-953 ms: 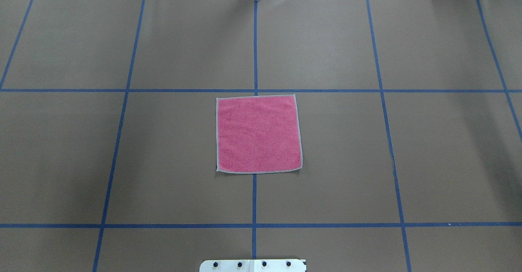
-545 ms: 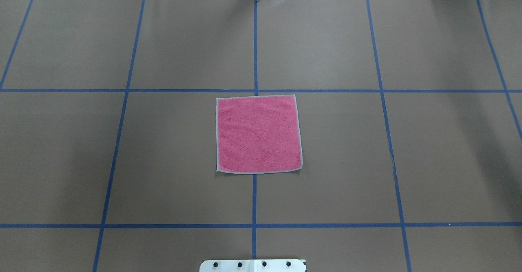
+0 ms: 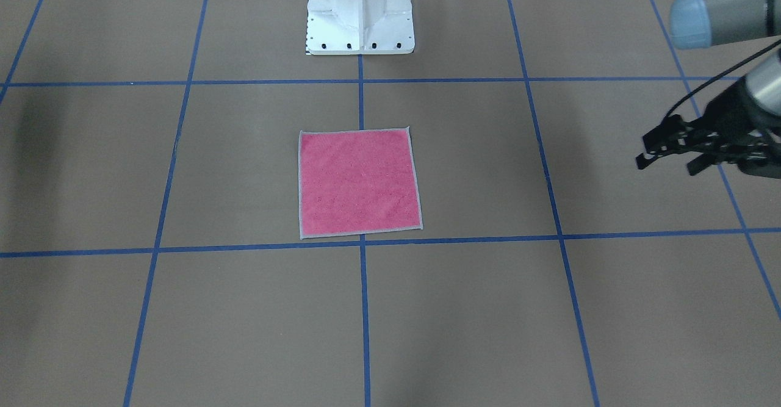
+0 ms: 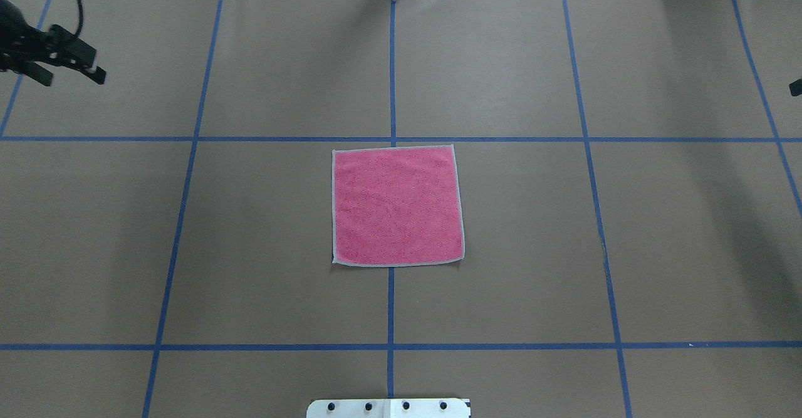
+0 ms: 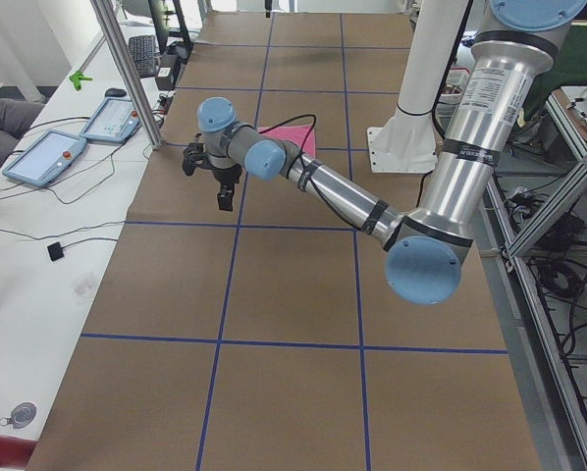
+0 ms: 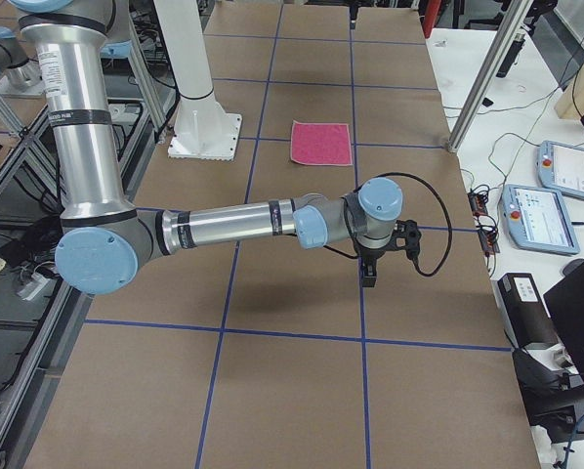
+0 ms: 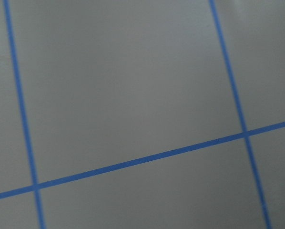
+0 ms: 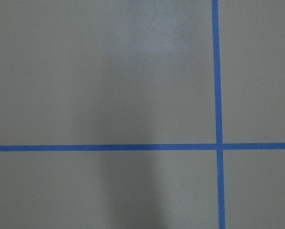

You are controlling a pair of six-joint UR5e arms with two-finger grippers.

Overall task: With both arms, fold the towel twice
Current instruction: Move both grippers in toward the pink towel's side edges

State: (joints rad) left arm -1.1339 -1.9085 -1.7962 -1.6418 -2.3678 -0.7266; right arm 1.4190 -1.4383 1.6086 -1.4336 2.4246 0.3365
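The towel point(image 4: 398, 205) lies flat and unfolded, pink face up, at the middle of the brown table, also seen in the front view point(image 3: 359, 182) and far off in the right side view point(image 6: 321, 143). My left gripper point(image 4: 71, 76) hovers open and empty over the far left of the table, well away from the towel; the front view shows the left gripper point(image 3: 668, 164) at its right edge. Of my right gripper point(image 4: 796, 87) only a black tip shows at the overhead view's right edge, so I cannot tell its state. Both wrist views show only bare table.
The white pedestal base point(image 3: 360, 16) stands at the robot's side of the table. Blue tape lines point(image 4: 391, 73) divide the brown surface. Teach pendants point(image 6: 536, 210) and cables lie on the white bench beyond the table's far edge, beside a metal post point(image 5: 127, 69).
Both arms have come into the overhead view: the left gripper at the upper left, a tip of the right at the right edge. The towel has not moved.
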